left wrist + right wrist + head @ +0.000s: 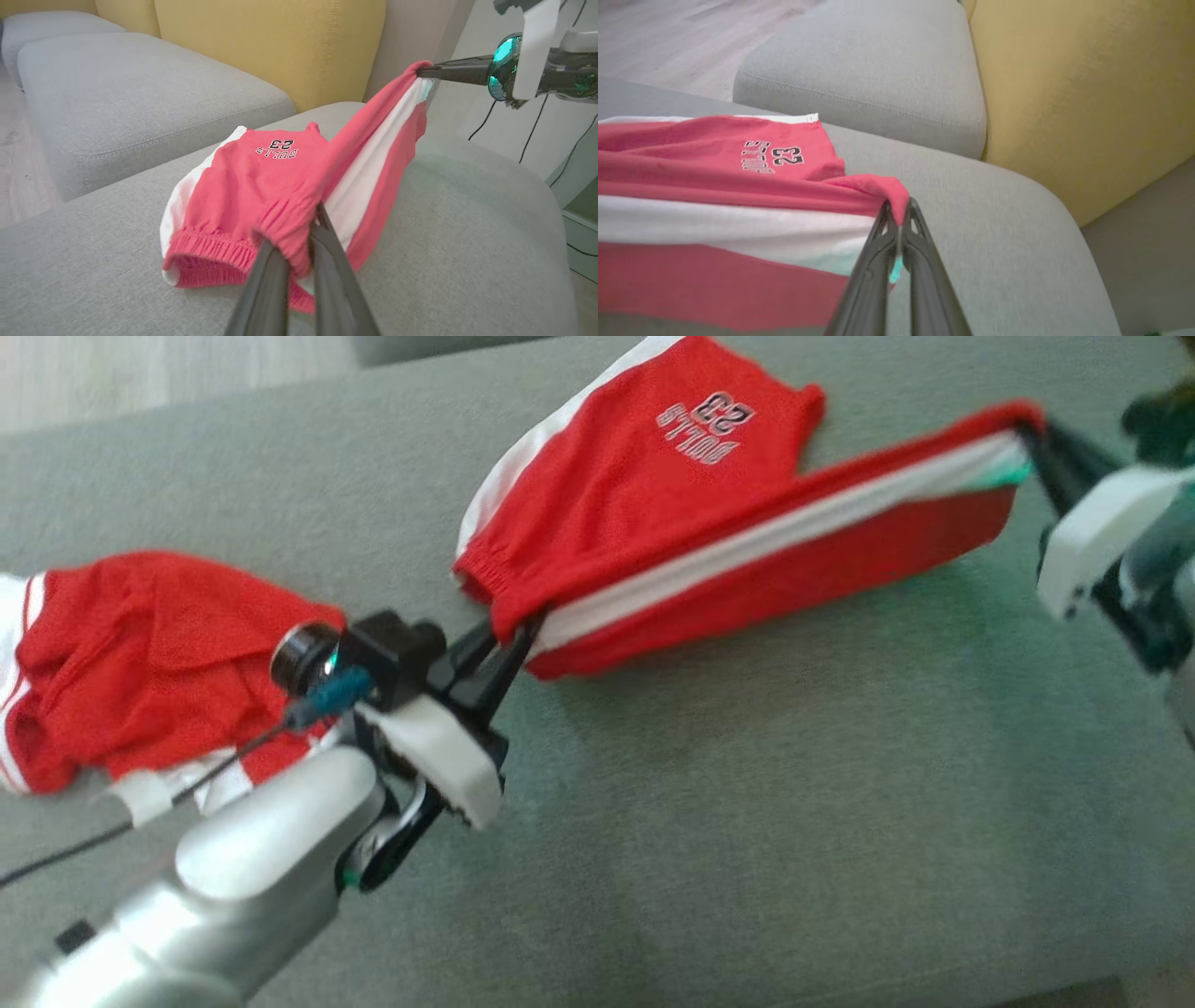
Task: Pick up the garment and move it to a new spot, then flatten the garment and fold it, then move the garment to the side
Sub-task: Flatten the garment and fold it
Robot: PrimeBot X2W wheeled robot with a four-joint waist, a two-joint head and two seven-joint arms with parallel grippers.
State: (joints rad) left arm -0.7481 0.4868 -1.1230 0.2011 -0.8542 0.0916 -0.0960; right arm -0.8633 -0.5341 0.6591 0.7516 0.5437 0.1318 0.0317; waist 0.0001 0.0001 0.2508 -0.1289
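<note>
Grey sofa cushion (747,803) is backed by yellow upholstery (271,42). Red-and-white shorts (653,495) are laid at centre-far, with one long edge lifted taut. A second red garment (140,644) is crumpled at left. The waistband corner is clamped by the left gripper (513,639). The right hem corner is pinched by the right gripper (1032,434).

Left gripper (519,633) pinched shut; right gripper (1029,431) likewise.
</note>
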